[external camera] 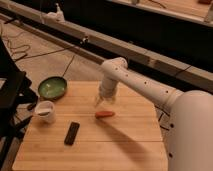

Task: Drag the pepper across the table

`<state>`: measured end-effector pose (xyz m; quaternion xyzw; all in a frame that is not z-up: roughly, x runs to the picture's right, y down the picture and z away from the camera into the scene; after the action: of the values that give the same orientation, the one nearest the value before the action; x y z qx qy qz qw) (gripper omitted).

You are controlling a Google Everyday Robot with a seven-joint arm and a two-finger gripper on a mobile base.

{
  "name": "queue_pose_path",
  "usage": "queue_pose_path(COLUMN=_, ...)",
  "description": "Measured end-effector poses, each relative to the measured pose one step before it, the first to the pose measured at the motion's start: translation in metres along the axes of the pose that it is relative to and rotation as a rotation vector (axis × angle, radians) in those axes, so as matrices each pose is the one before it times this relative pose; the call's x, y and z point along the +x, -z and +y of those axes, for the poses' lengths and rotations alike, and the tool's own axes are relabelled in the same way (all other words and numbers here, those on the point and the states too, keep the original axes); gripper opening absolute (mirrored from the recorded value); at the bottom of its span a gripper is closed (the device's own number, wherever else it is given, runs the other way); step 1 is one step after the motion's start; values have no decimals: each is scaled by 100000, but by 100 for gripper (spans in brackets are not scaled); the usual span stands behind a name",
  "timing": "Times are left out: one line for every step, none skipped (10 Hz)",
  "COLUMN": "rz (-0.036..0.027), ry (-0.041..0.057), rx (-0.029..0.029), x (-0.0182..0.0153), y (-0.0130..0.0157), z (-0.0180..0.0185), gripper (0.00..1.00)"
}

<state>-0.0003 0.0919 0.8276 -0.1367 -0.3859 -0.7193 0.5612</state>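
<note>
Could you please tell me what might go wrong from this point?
1. The gripper, open, hovers just above the pepper; the small, tapered pepper might roll or slip aside when pressed.
2. A drag toward the black remote or the white container could knock them across the table.

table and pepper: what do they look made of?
table: light wood, matte, plank seams visible; likely butcher block. pepper: smooth orange-red skin; real or plastic, cannot tell. gripper hovers just above and behind the pepper, open, holding nothing.
</note>
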Motion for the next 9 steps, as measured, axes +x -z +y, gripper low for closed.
queue_pose_path(rz=52, ry=27, rx=16, x=-5, y=1, z=22, gripper=66)
queue_pose_path(rz=46, ry=-72, rx=13, x=-7, y=27, z=31, gripper=66)
queue_pose_path(rz=48, ry=-58, rx=2, x=24, y=17, z=21, gripper=66)
queue_pose_path(rz=77, ry=178, rx=-181, x=116, y=-17, z=81, gripper=66)
queue_pose_path(rz=-966, ry=566, rx=-1124, x=28, y=-369, z=498, gripper=66)
queue_pose_path(rz=-579, ry=172, rx=-1199, x=48, y=-278, z=363, gripper=66)
queue_pose_path(rz=-1060, ry=1202, rx=-2703, x=16, y=-726, z=569, gripper=66)
queue_pose_path(rz=-1696, ry=2270, rx=-2805, x=-98, y=-922, z=312, gripper=66)
queue_pose_path(rz=-809, ry=1686, rx=-1177, x=15, y=-584, z=-60, gripper=66)
